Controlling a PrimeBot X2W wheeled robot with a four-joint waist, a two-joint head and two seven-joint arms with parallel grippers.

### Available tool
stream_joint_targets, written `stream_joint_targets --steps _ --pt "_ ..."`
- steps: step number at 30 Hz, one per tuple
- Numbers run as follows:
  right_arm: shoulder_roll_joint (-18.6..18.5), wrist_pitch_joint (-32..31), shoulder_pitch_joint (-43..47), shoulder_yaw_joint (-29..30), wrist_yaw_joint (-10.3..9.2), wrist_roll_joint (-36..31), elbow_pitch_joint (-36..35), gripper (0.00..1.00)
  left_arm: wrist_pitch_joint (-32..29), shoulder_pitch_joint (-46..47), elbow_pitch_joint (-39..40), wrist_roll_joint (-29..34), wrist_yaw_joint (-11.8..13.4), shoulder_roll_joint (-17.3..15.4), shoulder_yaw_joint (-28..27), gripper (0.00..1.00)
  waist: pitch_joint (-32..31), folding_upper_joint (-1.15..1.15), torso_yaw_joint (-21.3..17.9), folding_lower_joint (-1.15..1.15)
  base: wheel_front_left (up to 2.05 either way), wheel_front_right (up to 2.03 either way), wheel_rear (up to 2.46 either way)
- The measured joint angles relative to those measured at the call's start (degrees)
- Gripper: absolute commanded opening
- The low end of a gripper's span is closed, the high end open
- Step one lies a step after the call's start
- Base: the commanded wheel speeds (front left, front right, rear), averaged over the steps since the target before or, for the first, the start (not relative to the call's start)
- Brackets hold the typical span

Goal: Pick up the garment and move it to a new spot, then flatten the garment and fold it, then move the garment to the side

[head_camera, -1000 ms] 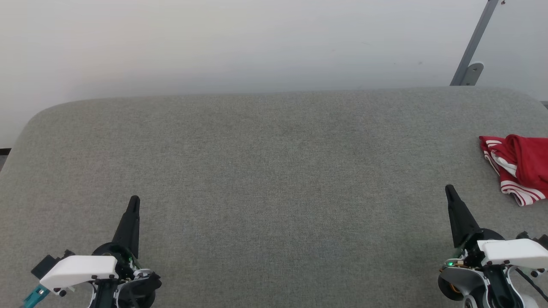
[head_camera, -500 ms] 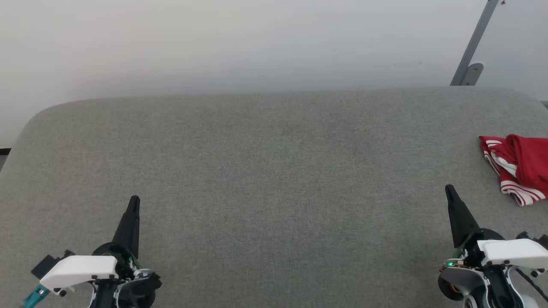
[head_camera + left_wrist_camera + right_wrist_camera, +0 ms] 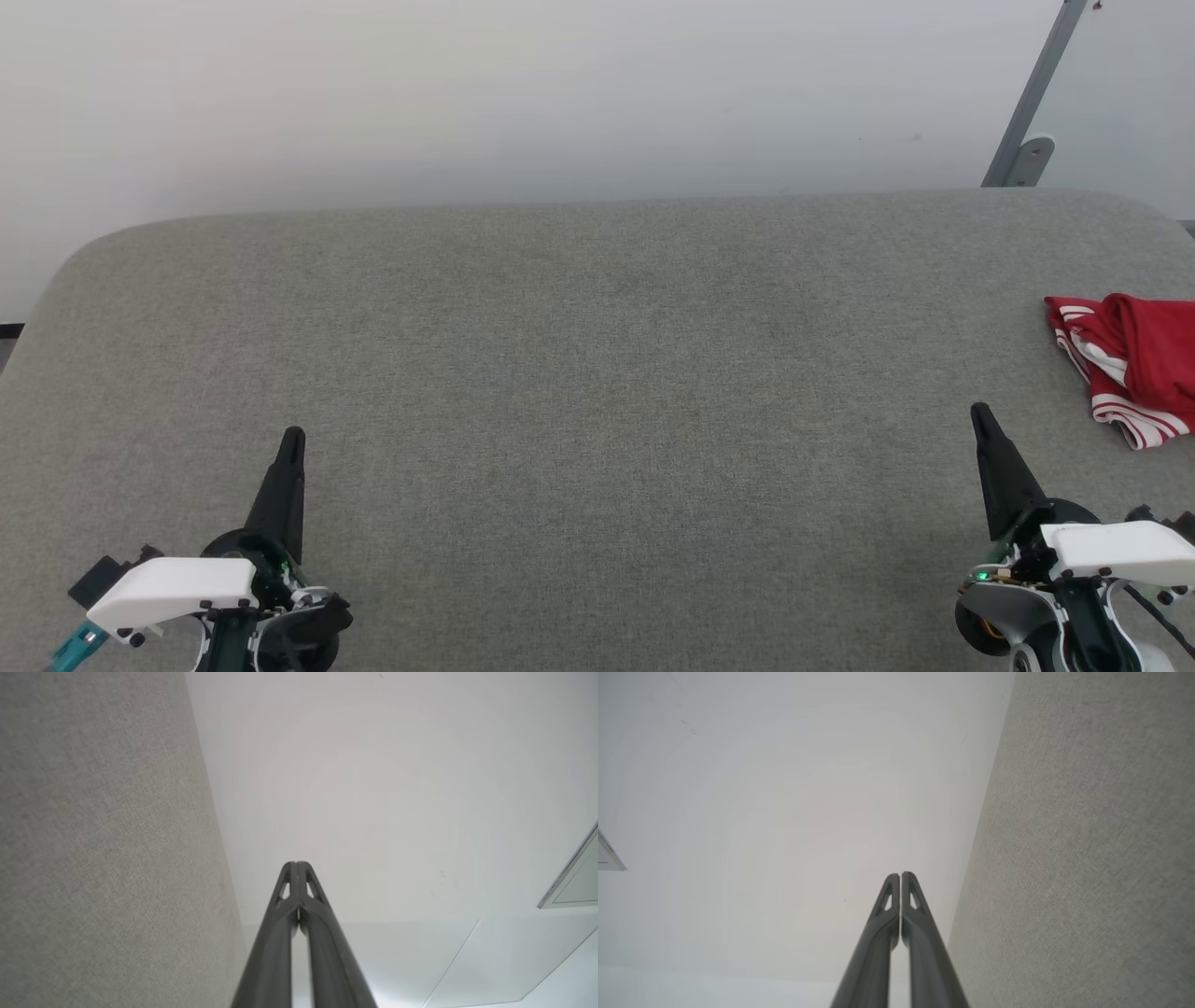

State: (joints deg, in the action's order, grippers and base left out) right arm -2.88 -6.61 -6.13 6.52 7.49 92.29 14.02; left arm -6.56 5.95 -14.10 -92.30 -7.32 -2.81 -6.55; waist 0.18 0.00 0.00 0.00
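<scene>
Garment [image 3: 1134,369] crumpled at right edge of desk [image 3: 597,373], cut off by the frame, front hidden in folds. Left gripper [image 3: 293,436] and right gripper [image 3: 978,411] clenched on nothing, apart from it.

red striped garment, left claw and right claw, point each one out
crumpled red garment with red-and-white striped trim [image 3: 1150,357], head view, on its bunched red middle
dark two-fingered left claw [image 3: 292,441], head view, at the shut fingertips
dark two-fingered right claw [image 3: 980,416], head view, at the shut fingertips
</scene>
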Motion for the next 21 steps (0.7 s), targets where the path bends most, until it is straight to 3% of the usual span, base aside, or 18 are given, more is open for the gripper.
stream_joint_targets --steps 21 --pt "0.0 0.0 0.0 0.0 0.0 0.0 0.0 0.0 0.0 0.0 0.0 0.0 0.0 0.0 0.0 0.0 0.0 0.0 0.0 0.0 0.0 0.0 0.0"
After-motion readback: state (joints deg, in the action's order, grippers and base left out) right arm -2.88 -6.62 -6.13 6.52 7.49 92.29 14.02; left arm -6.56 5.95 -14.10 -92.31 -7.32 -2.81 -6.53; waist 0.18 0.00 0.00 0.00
